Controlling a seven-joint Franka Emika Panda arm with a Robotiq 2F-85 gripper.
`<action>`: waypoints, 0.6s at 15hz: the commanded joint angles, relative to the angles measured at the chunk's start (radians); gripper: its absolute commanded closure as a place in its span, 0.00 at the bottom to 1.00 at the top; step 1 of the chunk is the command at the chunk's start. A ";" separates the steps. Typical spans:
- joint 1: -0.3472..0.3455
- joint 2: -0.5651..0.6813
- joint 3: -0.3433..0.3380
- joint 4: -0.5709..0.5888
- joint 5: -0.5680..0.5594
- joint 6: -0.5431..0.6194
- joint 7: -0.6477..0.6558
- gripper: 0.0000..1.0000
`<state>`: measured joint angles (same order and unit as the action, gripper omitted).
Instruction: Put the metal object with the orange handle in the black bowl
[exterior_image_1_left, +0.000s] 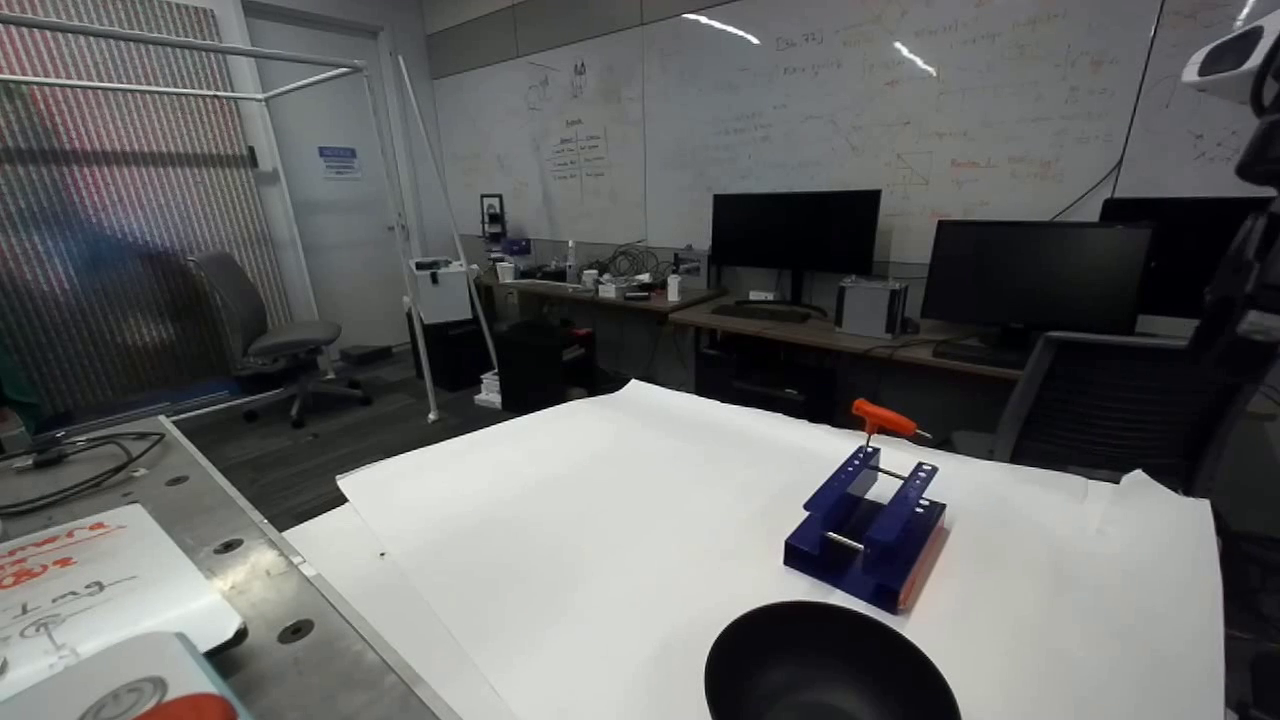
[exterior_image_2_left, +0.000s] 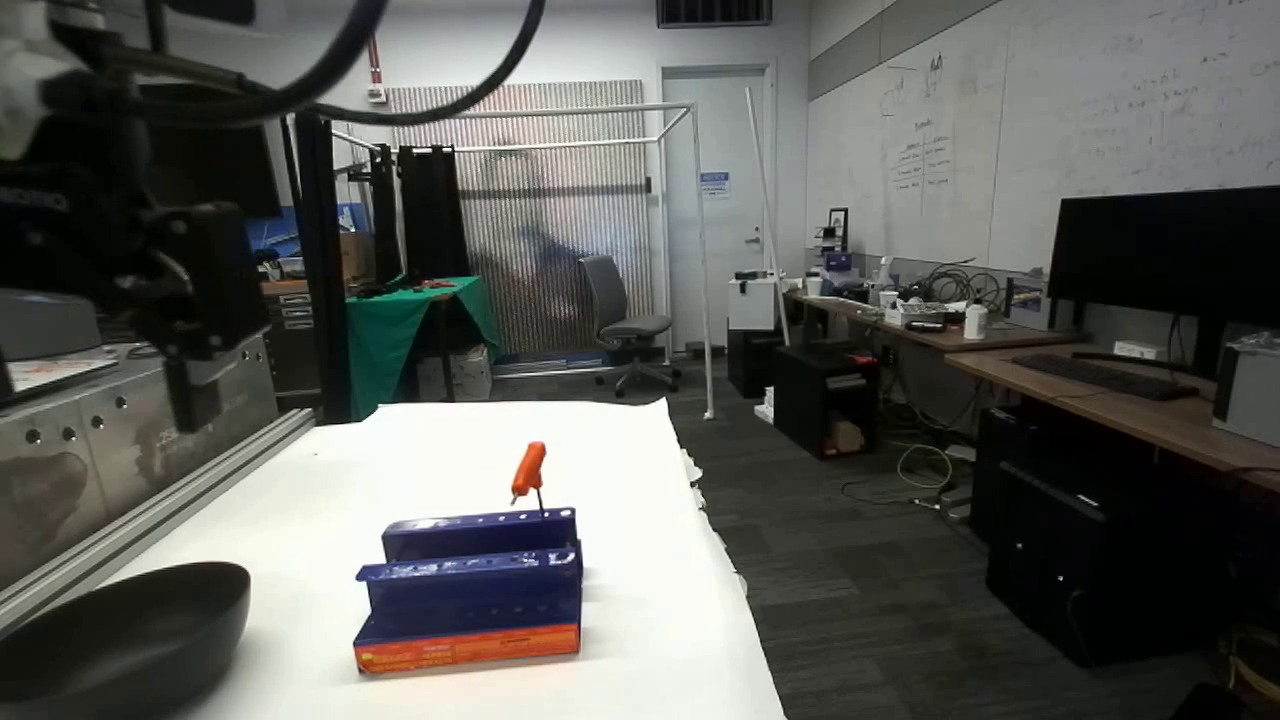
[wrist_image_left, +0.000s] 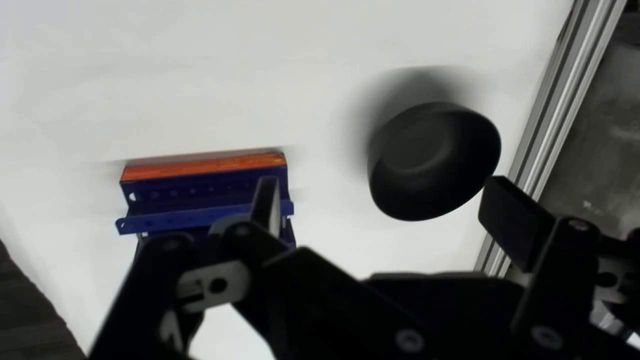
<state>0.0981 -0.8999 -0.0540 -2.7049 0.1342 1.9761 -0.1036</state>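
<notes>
The metal object with the orange handle (exterior_image_1_left: 884, 418) stands upright in the far end of the dark-blue rack, its thin shaft set in the rack's top. It also shows in an exterior view (exterior_image_2_left: 529, 468). In the wrist view it is hidden behind the gripper. The black bowl (exterior_image_1_left: 830, 665) sits on the white-covered table beside the rack; it shows in an exterior view (exterior_image_2_left: 130, 635) and the wrist view (wrist_image_left: 435, 160). My gripper (wrist_image_left: 387, 212) is open and empty, high above the table, its fingers spread wide. It also shows in an exterior view (exterior_image_2_left: 195, 385), blurred and dark.
The dark-blue rack (exterior_image_2_left: 470, 595) with an orange side label stands on the white table cover (exterior_image_1_left: 560, 520). It also shows in the wrist view (wrist_image_left: 200, 217). A metal rail (wrist_image_left: 555, 100) runs along the table edge near the bowl. A monitor desk (exterior_image_1_left: 940, 350) stands beyond the table.
</notes>
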 joint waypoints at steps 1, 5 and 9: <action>-0.049 0.197 -0.001 0.131 -0.048 0.130 -0.007 0.00; -0.114 0.431 0.006 0.303 -0.099 0.185 0.055 0.00; -0.148 0.665 -0.016 0.476 -0.093 0.185 0.078 0.00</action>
<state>-0.0302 -0.4165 -0.0611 -2.3813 0.0507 2.1548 -0.0559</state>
